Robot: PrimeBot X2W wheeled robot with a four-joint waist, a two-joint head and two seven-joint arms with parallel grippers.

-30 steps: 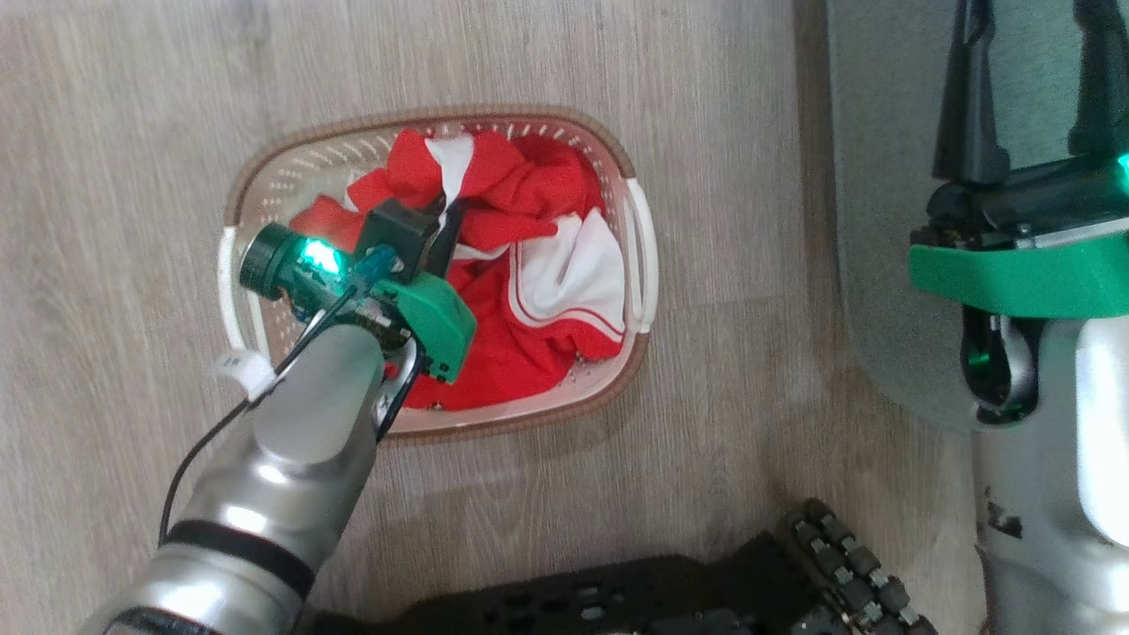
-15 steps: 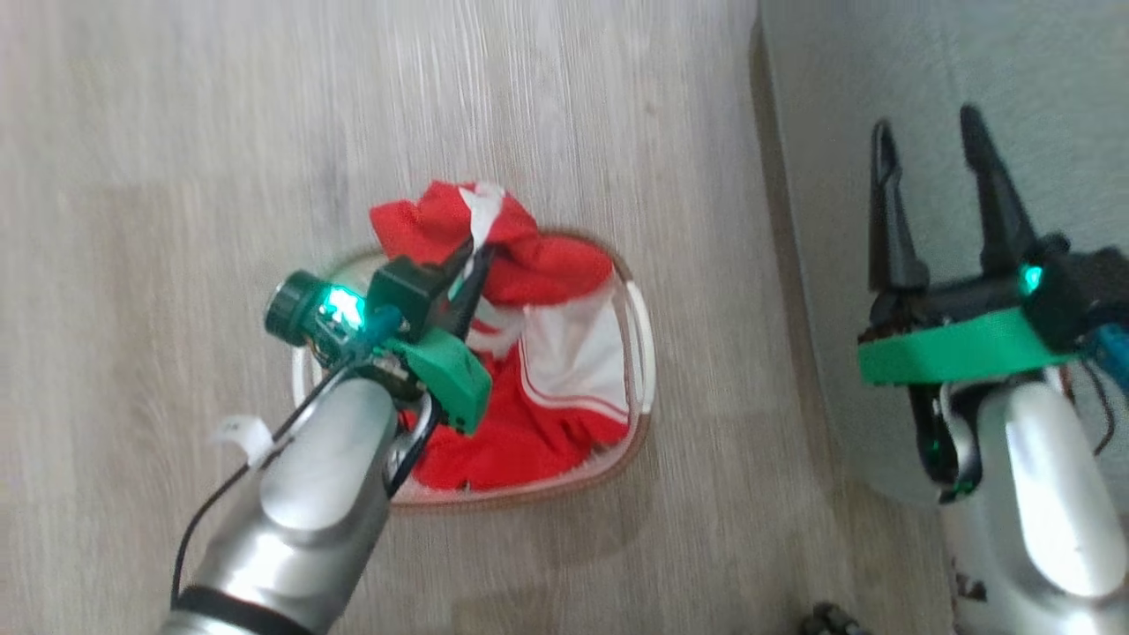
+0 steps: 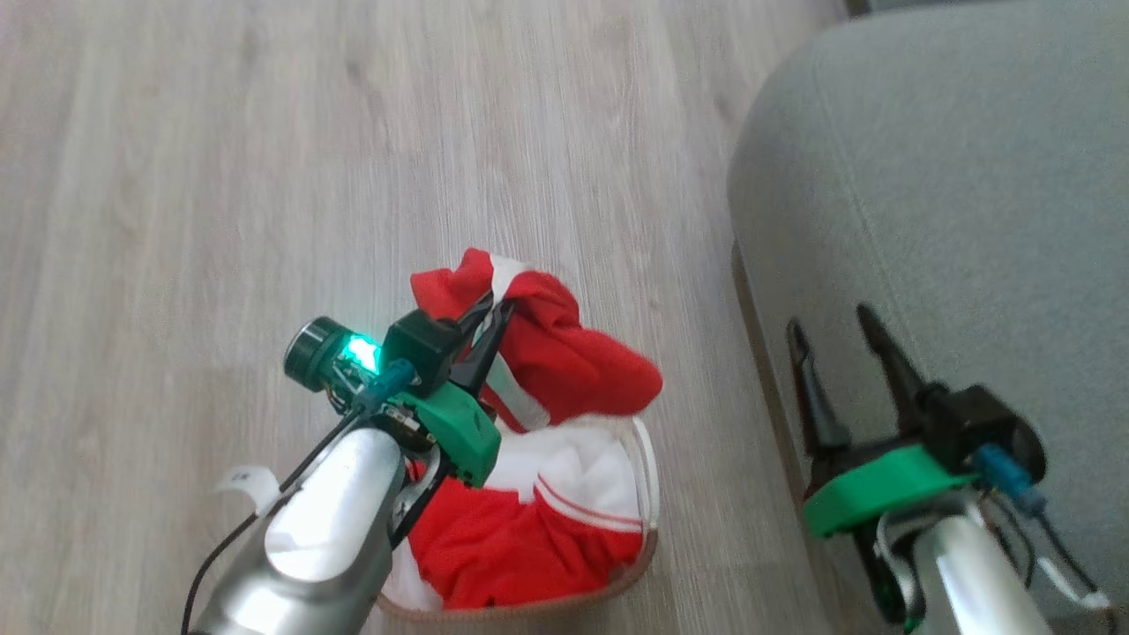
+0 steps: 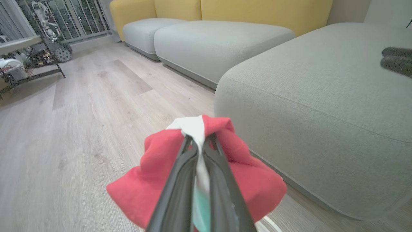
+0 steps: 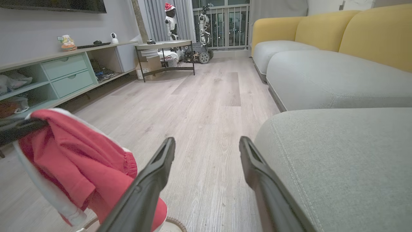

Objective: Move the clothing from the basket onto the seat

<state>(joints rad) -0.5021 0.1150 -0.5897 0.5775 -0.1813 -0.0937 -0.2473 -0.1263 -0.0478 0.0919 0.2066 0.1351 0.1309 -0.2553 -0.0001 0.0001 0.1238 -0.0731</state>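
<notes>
Carry step, I'd say: left jaws clamped tight on a fold of the clothing [image 3: 564,362], white strip pinched between the tips, red fabric draping off both sides and trailing down to the basket [image 3: 651,494] beneath them, where more garments lie. Next move likely needs a swing right over the seat [image 3: 953,176], which sits beside those tips, then release. Right jaws spread wide, empty, at the seat's edge.

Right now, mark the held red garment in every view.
Head view: red garment centre, above the basket.
Left wrist view: red garment bottom centre, in the left gripper.
Right wrist view: red garment lower left.
Shared landmark: grey-green seat, right side in each.
</notes>
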